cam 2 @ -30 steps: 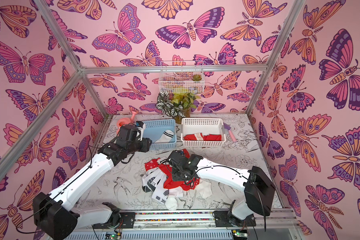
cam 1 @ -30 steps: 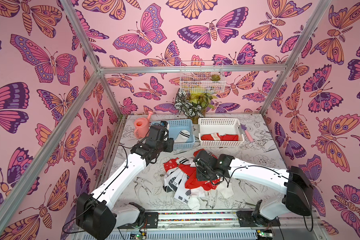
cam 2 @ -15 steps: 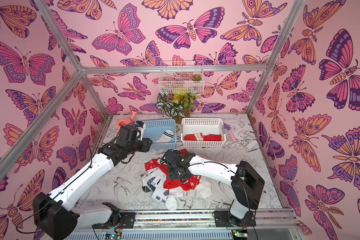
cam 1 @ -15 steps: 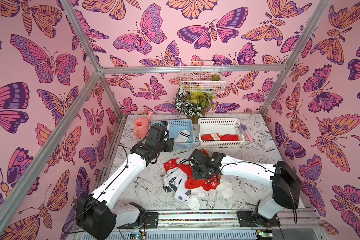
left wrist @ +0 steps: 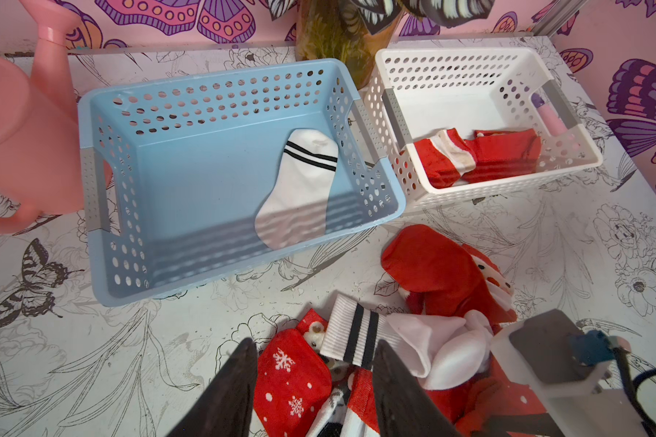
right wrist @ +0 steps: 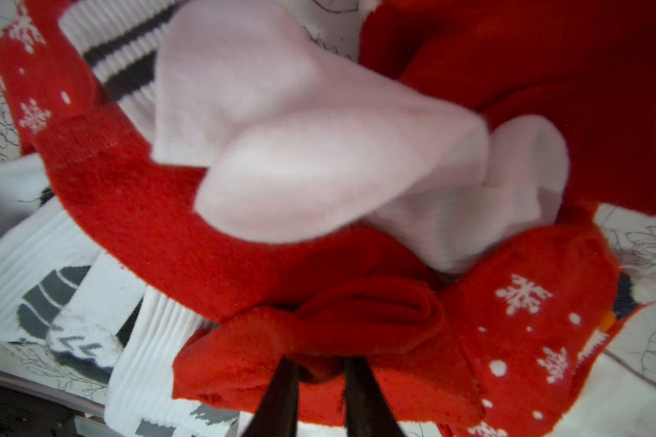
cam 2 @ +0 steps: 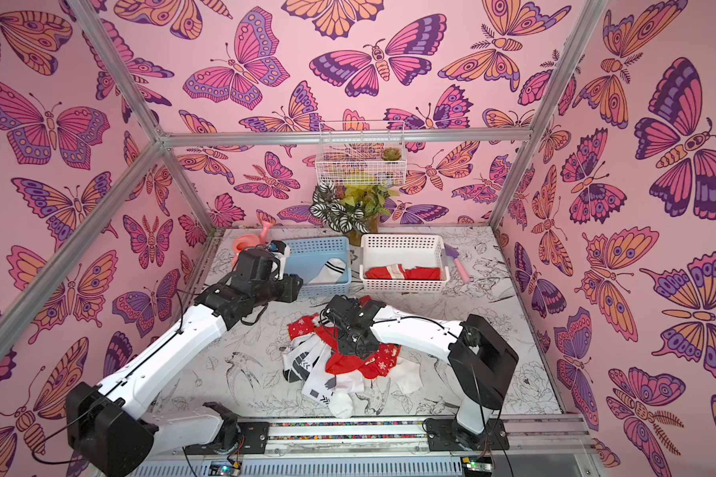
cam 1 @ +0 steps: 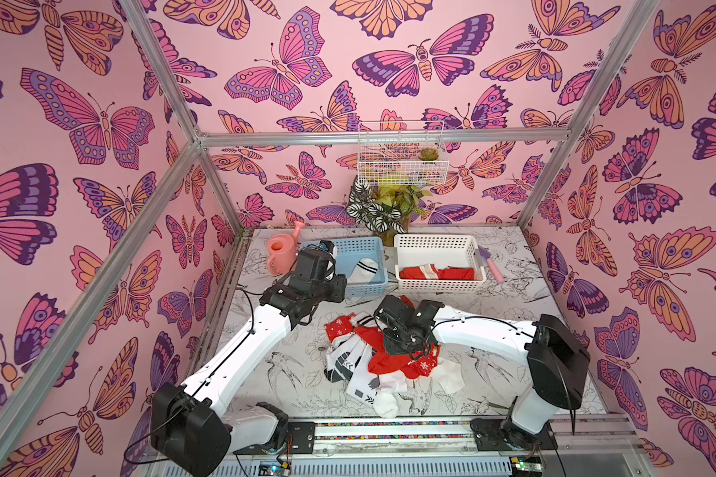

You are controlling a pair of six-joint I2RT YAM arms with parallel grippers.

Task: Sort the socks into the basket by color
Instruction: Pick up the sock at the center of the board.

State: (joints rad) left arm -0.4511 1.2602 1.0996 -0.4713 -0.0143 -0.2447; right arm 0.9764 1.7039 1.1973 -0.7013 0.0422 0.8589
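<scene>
The socks lie in a mixed red and white pile (cam 1: 373, 363) (cam 2: 340, 363) mid-table. My right gripper (right wrist: 319, 361) (cam 1: 406, 342) is down in the pile, its jaws pinched on a fold of a plain red sock (right wrist: 319, 325). My left gripper (left wrist: 315, 342) (cam 1: 331, 289) hangs open above the pile's far left edge, over a red snowflake sock (left wrist: 288, 378) and a white black-striped cuff (left wrist: 353, 333). Behind stand a blue basket (cam 1: 360, 247) (left wrist: 205, 75) holding one white striped sock (left wrist: 300, 181) and a white basket (cam 1: 430, 239) (left wrist: 470, 56) holding red socks (left wrist: 481, 155).
A pink watering can (cam 1: 280, 252) (left wrist: 23, 132) stands left of the blue basket. A potted plant (cam 1: 385, 210) sits behind the baskets under a wire wall rack (cam 1: 402, 157). A pink and purple trowel (cam 1: 488, 264) lies right of the white basket.
My right arm reached further left into the pile and its jaws closed on the red sock. The left arm and its open gripper stayed put.
</scene>
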